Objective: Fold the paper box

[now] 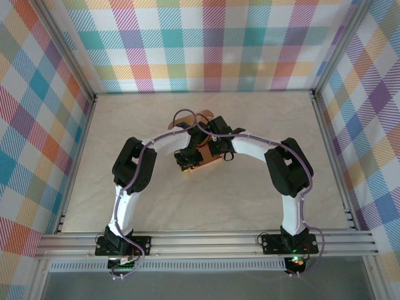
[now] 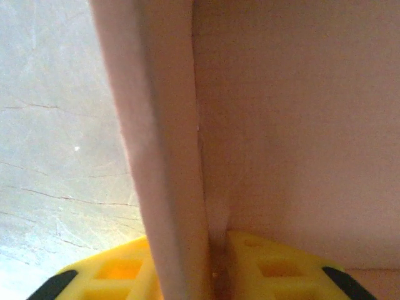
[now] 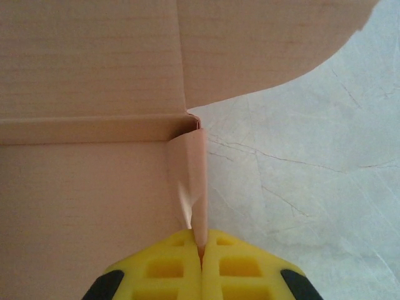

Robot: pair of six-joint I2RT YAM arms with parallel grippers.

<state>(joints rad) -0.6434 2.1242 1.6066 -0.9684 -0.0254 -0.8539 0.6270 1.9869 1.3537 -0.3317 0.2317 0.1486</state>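
Paper box point(image 3: 87, 206): upright side wall point(image 3: 190, 181) runs straight ahead from my right tool point(image 3: 201, 240), which pinches it tight; left tool point(image 2: 190, 244) straddles a second wall point(image 2: 169, 156), grip unclear.

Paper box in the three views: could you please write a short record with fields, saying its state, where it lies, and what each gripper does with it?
paper box: salmon card, partly folded, walls raised, a rounded flap open
place: middle of the table
right gripper: shut on a thin side wall of the box
left gripper: a box wall stands between its jaws; grip unclear
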